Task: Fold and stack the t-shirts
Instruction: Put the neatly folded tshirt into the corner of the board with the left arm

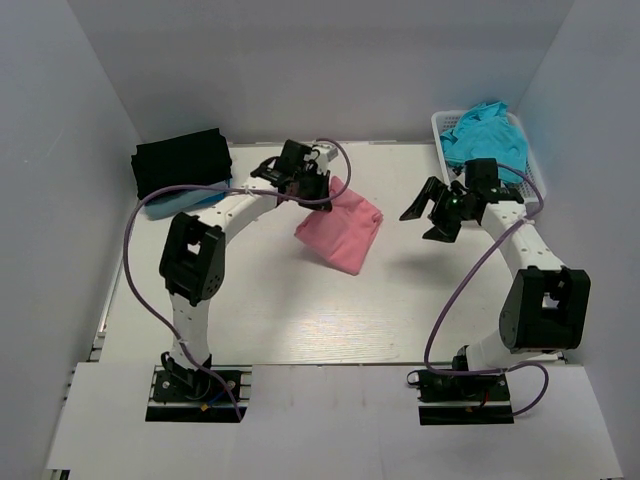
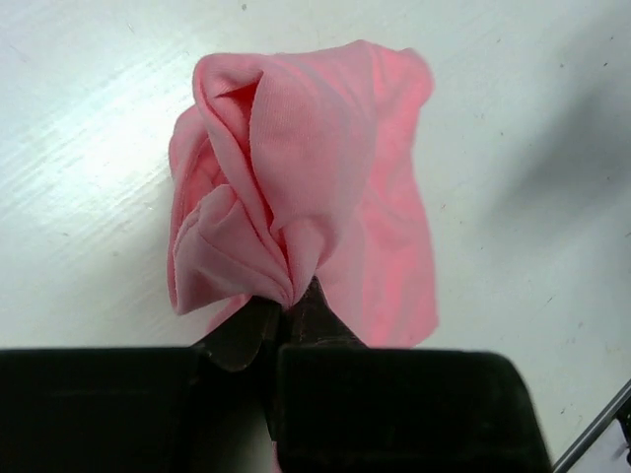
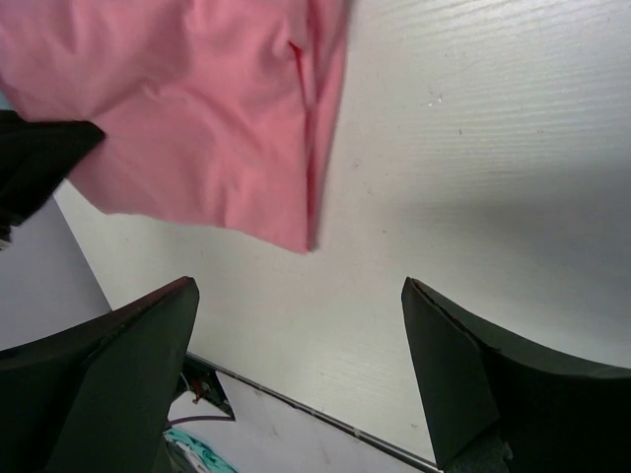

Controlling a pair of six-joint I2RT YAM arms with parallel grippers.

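Note:
My left gripper (image 1: 322, 192) is shut on a bunched edge of the salmon-pink t-shirt (image 1: 342, 228), which hangs from it over the middle of the table; the pinch shows in the left wrist view (image 2: 288, 305), with the shirt (image 2: 306, 168) drooping below. My right gripper (image 1: 428, 213) is open and empty, to the right of the pink shirt, which shows in the right wrist view (image 3: 187, 108). A folded black t-shirt (image 1: 180, 163) lies on a light blue one (image 1: 172, 207) at the back left. A teal t-shirt (image 1: 485, 133) lies in the basket.
The white lattice basket (image 1: 532, 165) stands at the back right corner. Grey walls close the table at the back and both sides. Purple cables loop from both arms.

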